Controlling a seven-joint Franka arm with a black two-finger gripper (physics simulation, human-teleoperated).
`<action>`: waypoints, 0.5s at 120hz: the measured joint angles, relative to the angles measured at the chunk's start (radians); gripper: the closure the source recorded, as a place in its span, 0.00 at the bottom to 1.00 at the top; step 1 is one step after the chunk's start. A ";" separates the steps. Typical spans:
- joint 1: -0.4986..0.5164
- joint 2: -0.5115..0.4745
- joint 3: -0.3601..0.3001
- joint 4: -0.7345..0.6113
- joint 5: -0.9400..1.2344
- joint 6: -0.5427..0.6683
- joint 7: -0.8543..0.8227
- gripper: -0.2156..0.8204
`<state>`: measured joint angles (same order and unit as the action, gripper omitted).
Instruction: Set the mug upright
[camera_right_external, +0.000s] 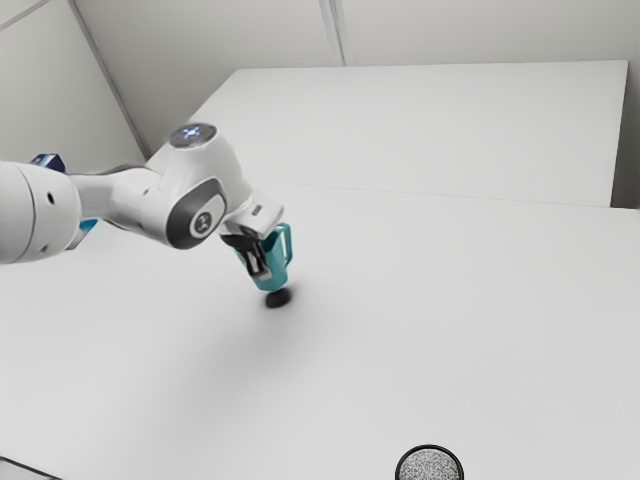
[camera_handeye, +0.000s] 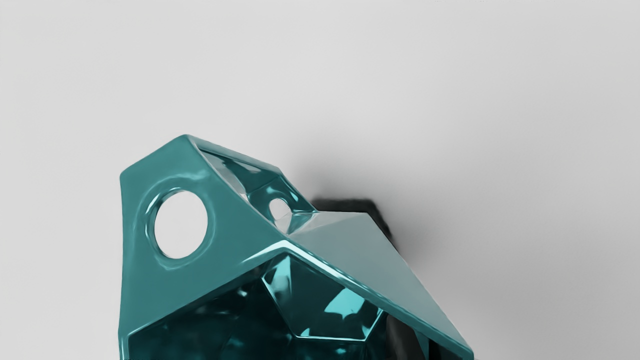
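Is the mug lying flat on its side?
No, the exterior view shows the mug roughly upright, slightly tilted, its base toward the table.

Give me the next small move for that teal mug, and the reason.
I'd ease the mug down slightly while leveling its base, keeping the jaws closed on it. Its mouth already faces up, but it leans, and its base appears just above the dark shadow on the table, so letting go now could tip it.

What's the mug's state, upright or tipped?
Roughly upright, mouth up: the wrist view looks into the mug, and in the exterior view it narrows downward.
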<state>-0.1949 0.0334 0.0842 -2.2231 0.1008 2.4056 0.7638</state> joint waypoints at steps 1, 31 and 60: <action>-0.001 0.001 0.000 -0.002 0.002 0.004 -0.004 0.97; 0.003 0.024 -0.002 -0.044 0.034 0.088 -0.118 0.97; -0.006 0.028 -0.020 -0.058 0.076 0.119 -0.209 0.97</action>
<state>-0.2010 0.0612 0.0643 -2.2807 0.1764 2.5242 0.5551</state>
